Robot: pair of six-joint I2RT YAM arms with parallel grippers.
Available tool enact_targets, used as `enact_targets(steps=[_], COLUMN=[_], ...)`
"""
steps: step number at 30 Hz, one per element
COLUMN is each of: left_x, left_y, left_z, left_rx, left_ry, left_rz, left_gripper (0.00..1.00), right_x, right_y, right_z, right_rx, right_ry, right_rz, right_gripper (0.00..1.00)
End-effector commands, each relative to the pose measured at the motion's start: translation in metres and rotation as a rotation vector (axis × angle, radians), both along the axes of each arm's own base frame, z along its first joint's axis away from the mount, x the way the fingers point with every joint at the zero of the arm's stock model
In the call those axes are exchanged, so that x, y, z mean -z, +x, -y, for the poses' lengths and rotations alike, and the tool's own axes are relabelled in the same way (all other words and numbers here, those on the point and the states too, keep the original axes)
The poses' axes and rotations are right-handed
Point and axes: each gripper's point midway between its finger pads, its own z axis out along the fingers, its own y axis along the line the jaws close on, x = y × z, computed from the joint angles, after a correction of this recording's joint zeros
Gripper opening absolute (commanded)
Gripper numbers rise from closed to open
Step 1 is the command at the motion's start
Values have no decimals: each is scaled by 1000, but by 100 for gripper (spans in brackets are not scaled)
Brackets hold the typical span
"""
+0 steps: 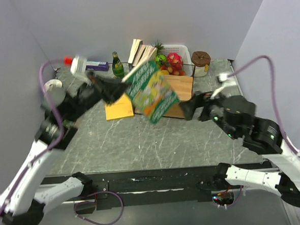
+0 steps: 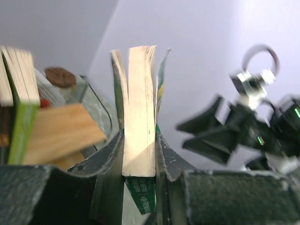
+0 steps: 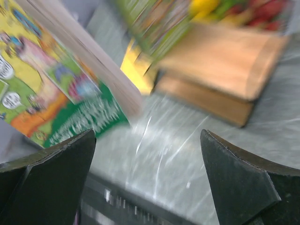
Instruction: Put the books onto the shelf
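A grey, white-veined bench (image 1: 141, 143) is filling the corner where two pale lilac walls (image 1: 195, 13) are meeting. Along the back a blue-purple box, a green bottle (image 1: 117, 66), some leaning books (image 1: 140, 53) showing pale page edges, a white basket (image 1: 181, 50) of fruit and a brown-lidded jar (image 1: 201, 62) are standing in a row. The shelf (image 1: 184, 87) of light wooden boards is sitting just in front of the basket, and a yellow flat item (image 1: 118, 108) is lying on the bench beside the shelf's left end. The left end effector (image 1: 120, 86) is clamping a green cartoon book (image 1: 151, 89) by its back-left end, holding it in the air over the bench and in front of the shelf's left part. In the top view the book is looking blurred, its cover is facing up, and its long axis is running diagonally from back-left to front-right, the free end pointing towards the right arm. In the left wrist view the page edges are facing the camera, fanning slightly above the fingers. The right end effector (image 1: 187, 108) is hovering just to the right of the book, high in front of the shelf, with its jaws standing wide apart and nothing lying between them
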Motion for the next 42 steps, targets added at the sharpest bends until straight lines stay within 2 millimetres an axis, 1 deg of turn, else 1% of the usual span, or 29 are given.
enact_targets(steps=[1,2,3,4,5,6,7,8,9,11,12,15,16,17,19,20,21,22,23,25,27,28,29,31,32,34,36,37,42], left_x=[-69,-59,-84,-78,-63,-79,-72,-59,-58,-45,-41,-31,-29,-19,-25,-16,-22,-21,-15,-14,-6,-8,-2,-1,7,12,18,21,33], left_y=[37,61,62,73,99,103,113,128,136,147,152,161,164,167,167,167,166,166,166,166,168,167,169,170,170,172,175,175,180], left_z=[7,23,22,26,38,37,39,50,49,56,54,56,54,57,60,63,63,63,67,69,72,73,75,76,79,78,78,78,79], left_rx=[-125,-153,-174,-200,-244,-273,-293,-298,-341,-362,-403,-444,-460,-461,-461,-455,-463,-470,-467,-472,-486,-492,-509,-527,-528,-553,-584,-592,-633], left_ry=[4,47,32,80,123,115,150,179,192,204,217,219,231,248,231,241,227,230,240,247,271,262,275,282,294,302,341,348,377], left_rz=[141,108,150,143,105,124,113,95,98,103,121,159,179,181,236,239,275,285,291,324,336,351,346,368,365,360,376,376,376], left_gripper=[1,1,1,1,1,1,1,1,1,1,1,1,1,1,1,1,1,1,1,1,1,1,1,1,1,1,1,1,1], right_x=[-18,-17,-15,-14,-12,-11,-10,-9,-8,-6,-5,2,8,11,21,24,29,32,35,42,47,52,55,62,65,75,78,86,97], right_y=[20,22,23,25,27,29,31,32,35,38,39,44,46,48,52,52,55,57,59,65,71,76,79,90,95,107,118,126,152], right_z=[57,66,68,71,72,76,77,78,81,80,81,78,77,77,73,72,70,69,67,63,63,61,60,59,59,61,65,64,68], right_rx=[319,361,373,388,398,420,430,437,452,456,459,459,466,469,464,461,465,465,464,469,484,488,494,512,519,539,565,574,627], right_ry=[105,101,96,91,80,73,64,57,52,51,53,45,40,36,28,30,29,30,32,31,31,26,24,26,22,8,12,-3,-17], right_rz=[89,95,98,98,96,96,95,94,91,88,88,79,65,57,34,28,20,14,5,-11,-25,-37,-45,-67,-71,-96,-108,-131,-145], right_gripper=[99,99,99,99,99,99,99,99,99,99,99,99,99,99,99,99,99,99,99,99,99,99,99,99,99,99,99,99,97])
